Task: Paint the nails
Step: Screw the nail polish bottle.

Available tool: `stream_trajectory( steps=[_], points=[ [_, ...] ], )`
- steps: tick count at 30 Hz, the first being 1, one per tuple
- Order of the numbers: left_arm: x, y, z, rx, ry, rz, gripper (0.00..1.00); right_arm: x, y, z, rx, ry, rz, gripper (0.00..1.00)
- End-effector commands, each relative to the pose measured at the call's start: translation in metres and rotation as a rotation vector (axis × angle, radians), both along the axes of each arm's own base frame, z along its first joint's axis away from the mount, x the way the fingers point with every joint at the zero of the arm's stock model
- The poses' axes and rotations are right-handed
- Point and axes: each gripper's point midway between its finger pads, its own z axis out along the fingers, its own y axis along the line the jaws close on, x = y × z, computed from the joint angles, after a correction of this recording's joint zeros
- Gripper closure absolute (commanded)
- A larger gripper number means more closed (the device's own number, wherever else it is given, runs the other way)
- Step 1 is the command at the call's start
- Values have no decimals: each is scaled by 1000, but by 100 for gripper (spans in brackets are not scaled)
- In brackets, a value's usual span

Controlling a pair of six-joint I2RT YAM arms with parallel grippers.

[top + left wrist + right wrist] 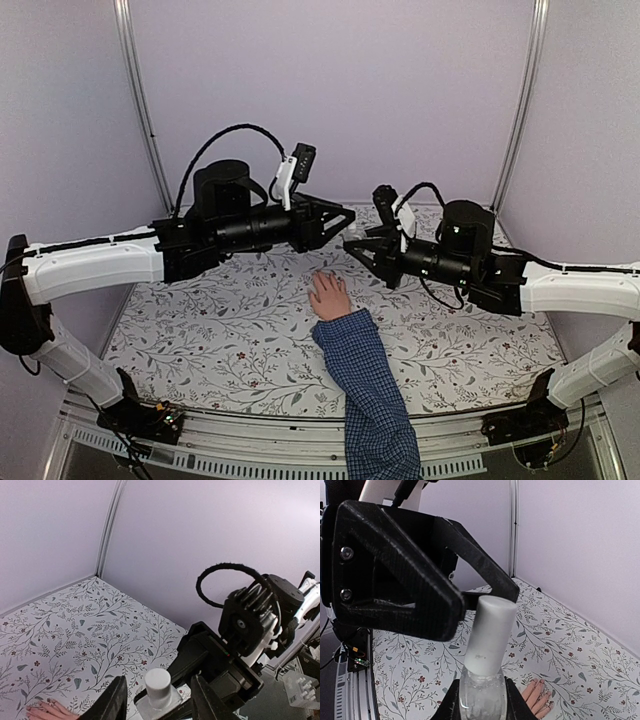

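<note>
The right gripper [480, 696] is clamped on the glass body of a nail-polish bottle [480, 687] and holds it upright in the air. The left gripper [159, 681] straddles the white cap [158, 681] with its jaws apart and a gap on each side. The risk, as I judge it, lies in the uncapping. A pinch that lands off-centre, or a twist the right grip cannot resist, could spin or tip the bottle and drop polish onto the floral tablecloth [220, 320] or onto the hand [329, 297] (it lies almost under the bottle). That hand rests flat mid-table, at the end of a blue checked sleeve [370, 390]. Its long axis runs from the near edge toward the back wall, leaning slightly left. The nails [322, 277] sit at the far end, pointing away from the arm bases, and look pale pink.
</note>
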Motion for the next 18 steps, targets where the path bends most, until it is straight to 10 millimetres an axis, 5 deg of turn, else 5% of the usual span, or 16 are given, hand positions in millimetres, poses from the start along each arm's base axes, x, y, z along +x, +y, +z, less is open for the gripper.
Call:
stream_trajectory(
  steps=[1,9,18],
  points=[
    [8,5,6,-7,3,11,54,-1,6,17,17,-37,21,100],
    [-6,-1,14,-40,-18,-83,55,-5,9,19,11,-57,55,100],
    [-10,-9,11,-27,-13,-133,68,-8,10,20,7,-64,70,100]
  ],
)
